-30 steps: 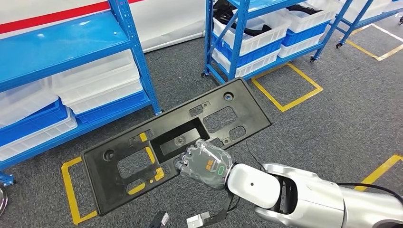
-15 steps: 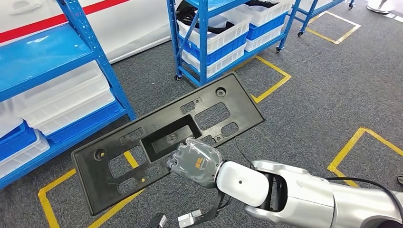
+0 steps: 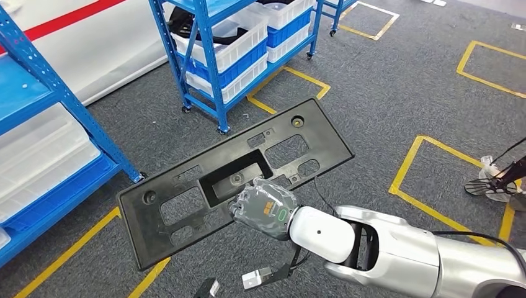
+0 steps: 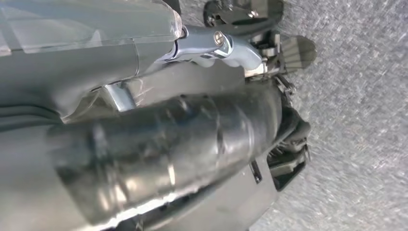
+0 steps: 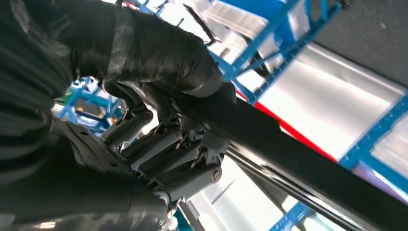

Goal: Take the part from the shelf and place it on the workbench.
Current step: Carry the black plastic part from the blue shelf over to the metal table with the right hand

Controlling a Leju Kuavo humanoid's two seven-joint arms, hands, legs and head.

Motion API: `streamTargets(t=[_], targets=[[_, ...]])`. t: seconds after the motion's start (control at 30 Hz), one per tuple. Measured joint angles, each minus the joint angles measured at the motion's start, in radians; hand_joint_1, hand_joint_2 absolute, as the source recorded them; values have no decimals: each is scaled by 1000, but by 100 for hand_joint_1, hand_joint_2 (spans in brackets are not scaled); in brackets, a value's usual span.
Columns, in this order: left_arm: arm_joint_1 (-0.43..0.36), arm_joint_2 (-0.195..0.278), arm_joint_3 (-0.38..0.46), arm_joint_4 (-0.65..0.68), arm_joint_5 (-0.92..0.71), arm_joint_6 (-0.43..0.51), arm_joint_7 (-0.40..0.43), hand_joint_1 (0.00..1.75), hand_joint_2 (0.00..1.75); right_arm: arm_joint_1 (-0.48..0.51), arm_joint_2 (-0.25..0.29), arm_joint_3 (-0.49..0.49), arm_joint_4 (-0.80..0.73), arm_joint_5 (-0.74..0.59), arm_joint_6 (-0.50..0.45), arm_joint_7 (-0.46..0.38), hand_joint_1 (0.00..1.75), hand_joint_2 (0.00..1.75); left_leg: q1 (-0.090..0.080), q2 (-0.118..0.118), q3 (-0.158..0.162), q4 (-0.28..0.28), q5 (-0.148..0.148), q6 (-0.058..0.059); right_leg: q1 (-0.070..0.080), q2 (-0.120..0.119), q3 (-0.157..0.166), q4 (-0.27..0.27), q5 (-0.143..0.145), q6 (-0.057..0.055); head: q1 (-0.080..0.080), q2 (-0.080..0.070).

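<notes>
The part is a long black plastic panel (image 3: 217,164) with several cut-outs, held flat and slightly tilted over the grey carpet. My right hand (image 3: 263,208) grips its near edge at the middle, with the silver arm coming in from the lower right. In the right wrist view, the dark fingers (image 5: 159,144) curl around the panel's black edge (image 5: 298,149). My left hand (image 4: 168,130) hangs over the carpet with its fingers stretched out and nothing in it.
A blue rack with white bins (image 3: 229,43) stands behind the panel. Another blue shelf (image 3: 43,155) is at the left. Yellow tape squares (image 3: 434,167) mark the carpet, and some dark equipment sits at the right edge.
The whole view has swung, so the shelves have slid left and more open carpet shows at the right. The panel stays in my right hand's grip.
</notes>
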Motion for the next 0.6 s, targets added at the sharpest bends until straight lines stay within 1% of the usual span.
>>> streamTargets(t=[0.03,0.07,0.1,0.13,0.17,0.2,0.23,0.27,0.3,0.33,0.37,0.4,0.43,0.47,0.5,0.53,0.57,0.6], targets=[[0,-1,0,0,0,0,0,0,0,-1,-5,0,1,0,0,0,175,175,1,14,5,-9,6,4,3,-12,-4,2,-1,6,2,0],[1,-2,0,0,0,0,0,0,0,-3,-10,0,1,0,1,0,175,175,4,29,10,-19,11,9,6,-40,-13,17,-11,12,3,0],[2,-2,0,0,0,0,0,0,0,-5,-13,0,2,0,1,0,175,175,5,45,15,-27,16,13,7,-77,-32,54,-31,17,6,0],[4,-2,0,0,0,0,-1,0,0,-6,-15,0,2,0,1,1,175,175,2,61,17,-30,17,16,6,-114,-62,112,-60,23,7,0],[4,-1,0,0,0,0,-1,0,0,-6,-17,0,3,0,2,1,175,175,1,77,18,-31,16,18,0,-136,-97,180,-88,29,8,0],[5,0,0,0,0,0,-1,0,0,-5,-19,0,4,0,3,2,175,175,0,93,19,-31,14,18,-6,-145,-128,239,-105,35,8,0],[5,0,0,0,0,0,-1,0,0,-4,-21,0,5,0,4,2,175,175,0,108,20,-31,10,17,-13,-151,-145,269,-106,40,8,0],[6,1,0,0,0,0,-1,0,0,-4,-24,0,6,0,5,1,175,175,1,123,24,-31,6,14,-19,-155,-141,260,-89,44,9,0],[6,1,0,0,0,0,0,0,0,-4,-27,0,7,0,7,1,175,175,1,136,30,-30,1,11,-24,-165,-115,211,-57,47,9,0],[7,1,0,0,0,0,0,0,0,-5,-29,0,8,-1,8,1,175,175,2,148,37,-30,-6,6,-25,-187,-80,141,-27,48,9,0],[8,2,0,0,0,1,0,0,0,-7,-31,0,8,-1,10,2,175,175,-1,160,42,-28,-14,0,-20,-215,-44,77,-7,46,10,0],[9,3,0,0,0,1,1,0,0,-9,-33,0,9,-2,11,2,175,175,-4,170,46,-28,-21,-5,-15,-237,-18,31,1,39,9,0],[10,4,0,0,0,2,1,0,0,-10,-34,0,9,-3,12,2,175,175,-8,181,50,-29,-27,-11,-8,-251,-6,10,-3,30,8,0],[11,4,0,0,0,3,2,0,0,-11,-36,0,9,-4,12,2,175,175,-12,194,55,-30,-32,-16,-2,-246,-4,6,-8,20,7,0],[10,4,0,0,0,3,2,0,0,-11,-39,0,9,-4,13,2,175,175,-12,207,61,-33,-36,-20,-3,-231,-4,4,-11,10,6,0],[10,4,0,0,0,4,3,0,0,-12,-41,0,8,-4,13,2,175,175,-10,205,67,-30,-44,-25,-3,-217,-1,1,-12,3,5,0],[10,5,0,0,0,3,3,0,0,-13,-43,-1,8,-5,13,2,175,175,-7,186,64,-14,-58,-28,-5,-204,2,-3,-13,-4,4,0],[9,5,0,0,0,3,2,0,0,-15,-44,-1,8,-5,13,2,175,175,-4,156,49,23,-79,-30,-8,-191,7,-6,-13,-12,2,0]])
